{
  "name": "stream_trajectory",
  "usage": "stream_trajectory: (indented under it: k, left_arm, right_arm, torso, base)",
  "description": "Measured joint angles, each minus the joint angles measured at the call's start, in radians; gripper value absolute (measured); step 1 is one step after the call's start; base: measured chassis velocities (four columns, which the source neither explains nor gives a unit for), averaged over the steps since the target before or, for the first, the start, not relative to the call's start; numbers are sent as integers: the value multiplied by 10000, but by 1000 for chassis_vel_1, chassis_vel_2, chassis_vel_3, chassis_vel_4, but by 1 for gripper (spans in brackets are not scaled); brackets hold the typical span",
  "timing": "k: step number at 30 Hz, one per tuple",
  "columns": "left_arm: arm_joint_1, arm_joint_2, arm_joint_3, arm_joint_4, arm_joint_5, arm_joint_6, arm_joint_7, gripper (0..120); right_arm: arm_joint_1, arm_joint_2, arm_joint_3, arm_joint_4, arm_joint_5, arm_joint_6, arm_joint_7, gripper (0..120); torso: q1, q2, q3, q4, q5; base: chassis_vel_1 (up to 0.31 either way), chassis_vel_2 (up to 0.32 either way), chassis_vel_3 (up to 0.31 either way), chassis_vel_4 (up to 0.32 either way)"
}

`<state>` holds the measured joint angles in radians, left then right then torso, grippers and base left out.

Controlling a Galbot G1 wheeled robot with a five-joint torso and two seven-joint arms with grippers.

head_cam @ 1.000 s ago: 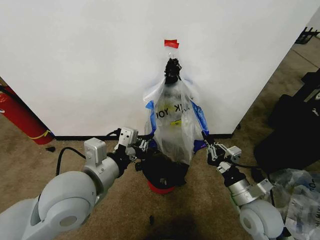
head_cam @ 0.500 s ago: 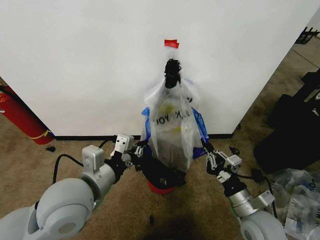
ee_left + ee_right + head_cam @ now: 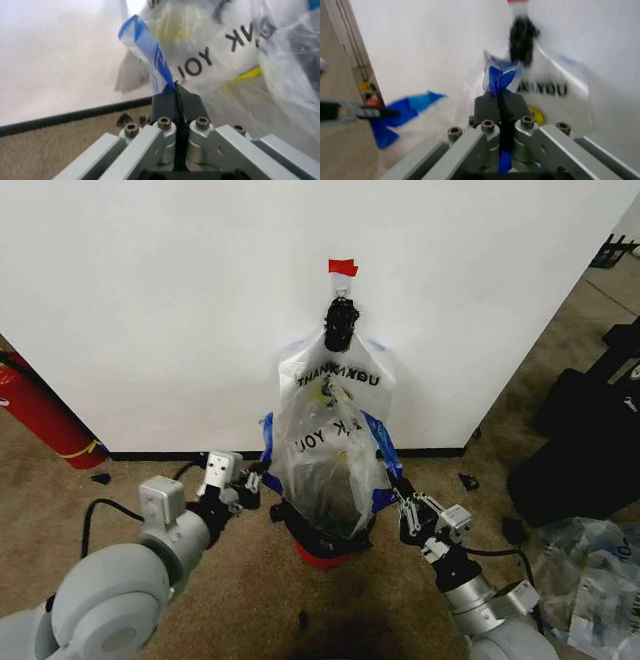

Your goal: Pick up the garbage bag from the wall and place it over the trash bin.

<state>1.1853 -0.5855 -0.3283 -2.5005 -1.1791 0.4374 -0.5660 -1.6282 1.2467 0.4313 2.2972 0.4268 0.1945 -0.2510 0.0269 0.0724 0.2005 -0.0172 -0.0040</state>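
Stretching between both clamped claws, left claw [image 3: 254,481] and right claw [image 3: 404,507], the garbage bag [image 3: 328,470] hangs.

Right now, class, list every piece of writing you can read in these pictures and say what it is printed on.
"K YOU": black letters on the garbage bag, the rest lost in folds.
"THANK YOU", partly creased: on the whiter bag hanging on the wall hook behind it.
Print on the clear plastic heap: too blurred to read.

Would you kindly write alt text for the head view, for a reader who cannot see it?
A clear garbage bag with blue handles is stretched over a black trash bin by a white wall, the left hand and right hand each clamped on a handle. A whiter bag hangs above.
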Motion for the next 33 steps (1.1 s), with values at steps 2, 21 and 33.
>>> stream_trajectory:
  k: [2,21,33]
  left_arm:
    - [4,5,-170,1,-120,-23,9,0]
    - [-443,159,-1168,4,-970,-325,170,0]
    - [-353,-1144,273,8,958,-1071,886,0]
  right_arm:
    - [-23,-35,18,329,116,-99,-1,0]
    - [-91,-556,468,1618,984,-696,-49,0]
    - [767,-508,413,218,970,-569,14,0]
  torso:
    - [0,0,0,0,0]
    - [0,0,0,-2,1]
    - [0,0,0,1,2]
  base:
    - [0,0,0,0]
    - [0,0,0,0]
    - [0,0,0,0]
